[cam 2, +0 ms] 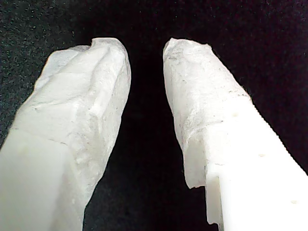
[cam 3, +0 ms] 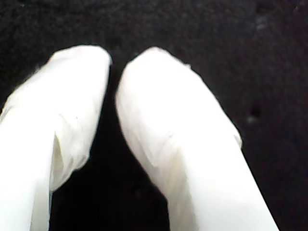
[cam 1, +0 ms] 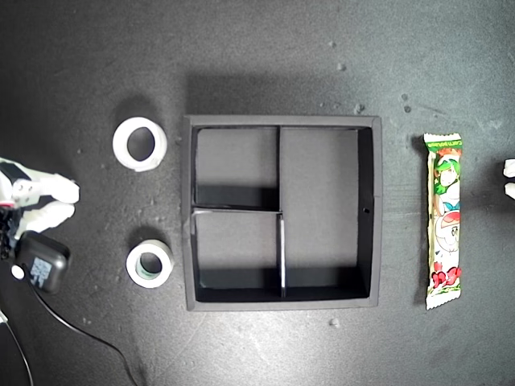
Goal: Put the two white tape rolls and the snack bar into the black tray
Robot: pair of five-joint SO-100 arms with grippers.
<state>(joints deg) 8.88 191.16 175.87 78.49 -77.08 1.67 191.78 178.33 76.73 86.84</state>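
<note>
While all three task items lie outside it, the black tray [cam 1: 368, 129] sits in the middle of the dark table [cam 1: 257, 48], its two small square compartments toward the exterior view's left and its long compartment toward that view's right, all three bare. The wider white tape roll [cam 1: 140, 144] lies flat near the tray's upper wall corner on the exterior view's left, apart from it. The second white tape roll [cam 1: 150, 263], with a greenish-grey inner core, lies flat below it in that view, just beside the tray's left wall but not touching. The snack bar [cam 1: 444, 221] lies lengthwise, parallel to the tray's wall on the exterior view's right, with a strip of table between them.

My first gripper [cam 2: 145, 48] hangs over bare dark table with a clear gap between its white fingertips [cam 2: 103, 62] and nothing held. My second gripper [cam 3: 113, 60] has its rounded tips nearly together, a narrow dark slit between them, gripping nothing.

White arm parts [cam 1: 36, 193] show at the exterior view's left edge, and a small white piece [cam 1: 509, 178] at its right edge; the wrist views do not tell which arm is which.
</note>
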